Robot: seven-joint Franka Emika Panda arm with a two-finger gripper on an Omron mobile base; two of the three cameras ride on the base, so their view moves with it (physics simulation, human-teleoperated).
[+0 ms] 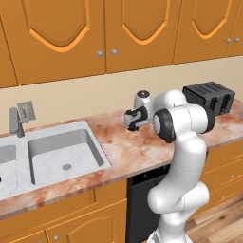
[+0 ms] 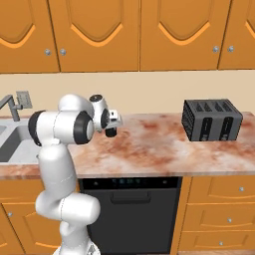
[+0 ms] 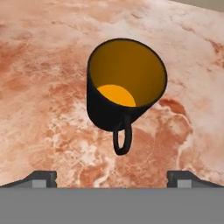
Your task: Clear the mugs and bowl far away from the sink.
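The white arm is bent over the marbled reddish countertop (image 1: 123, 152), its gripper (image 1: 132, 119) hanging a little above the stone, between the sink (image 1: 50, 159) and the black toaster (image 2: 211, 120). Looking along the hand, the black mug (image 3: 124, 89) with the orange inside stands upright on the counter right ahead of the gripper (image 3: 111, 177), its loop handle turned toward the hand. The two dark fingertips (image 3: 41, 178) sit far apart at the bottom of that view, one off to either side of the mug, and neither touches it; the jaws are spread wide and hold nothing. In the right base view a dark shape under the hand (image 2: 110, 131) is probably that same mug, though the gripper (image 2: 113, 121) covers most of it and I cannot be sure. The pale double-basin sink lies to the left, sunk into the counter, with the grey metal faucet (image 1: 21, 115) standing behind it against the cream wall; the near basin shows a drain in its floor. The mug is on the counter to the right of the sink, apart from its rim. The four-slot toaster stands at the far right of the counter, well apart from the hand. Orange wooden cabinets (image 2: 139, 35) hang above, and a dark dishwasher front (image 2: 130, 214) sits below the counter beside the arm's base.
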